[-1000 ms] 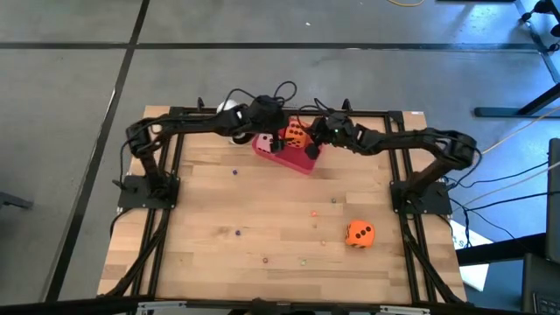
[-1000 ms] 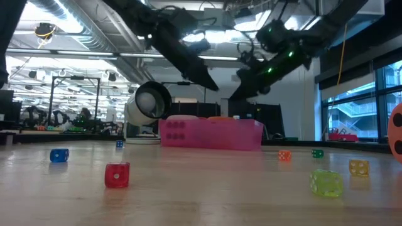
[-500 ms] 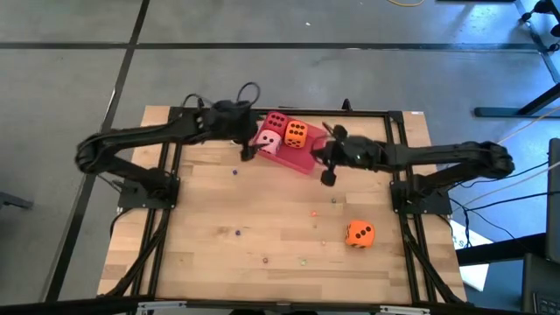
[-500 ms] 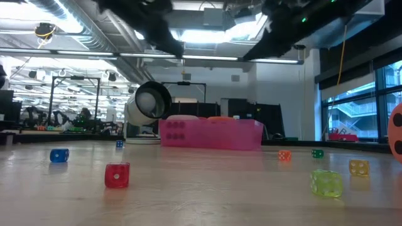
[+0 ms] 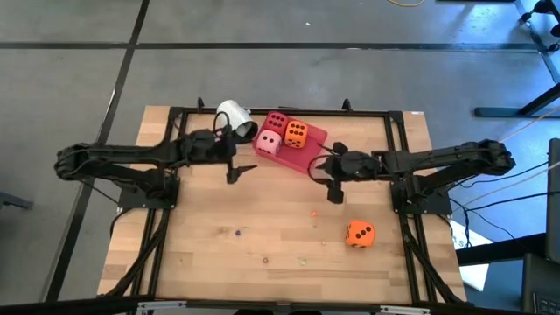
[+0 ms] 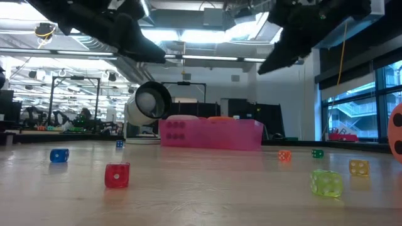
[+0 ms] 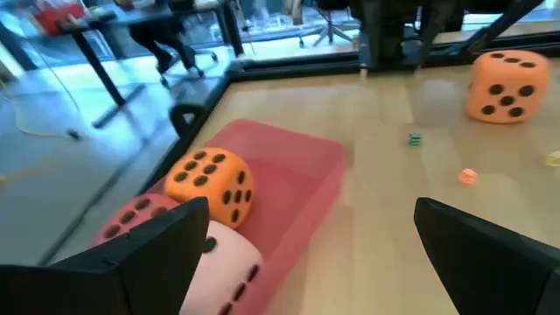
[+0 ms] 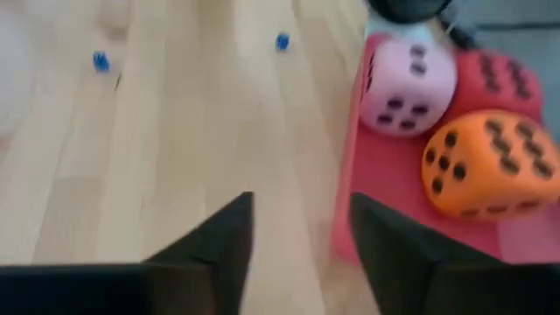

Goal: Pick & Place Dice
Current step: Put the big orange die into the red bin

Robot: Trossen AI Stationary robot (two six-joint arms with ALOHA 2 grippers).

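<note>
There are four big dice: one red die (image 5: 276,122), one pink die (image 5: 269,142) and one orange die (image 5: 297,133) inside the tray (image 5: 317,136), and a second orange die (image 5: 359,234) well apart from the tray. One white cup (image 5: 236,117) lies just beside the tray.

A white cup (image 5: 237,117) lies tipped beside the pink tray (image 5: 312,137).
</note>
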